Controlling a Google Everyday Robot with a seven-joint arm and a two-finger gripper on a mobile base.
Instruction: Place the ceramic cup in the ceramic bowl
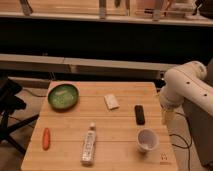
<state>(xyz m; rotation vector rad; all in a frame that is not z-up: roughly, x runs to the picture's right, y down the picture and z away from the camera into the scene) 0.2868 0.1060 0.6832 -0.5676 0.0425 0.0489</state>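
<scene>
Item, ceramic cup: upright on the table, 5 o'clock corner, untouched. Destination, ceramic bowl: 10 o'clock corner, no cup inside. The gripper: released, empty, at the 3 o'clock edge; grasp, carry and placement all outstanding.

The place looks like a robot test lab. A white robot arm hangs its pincer at the edge of a plain wooden counter. A cable trails on the floor just below the pincer, a black stand sits far across from it, and long ledges run behind.
</scene>
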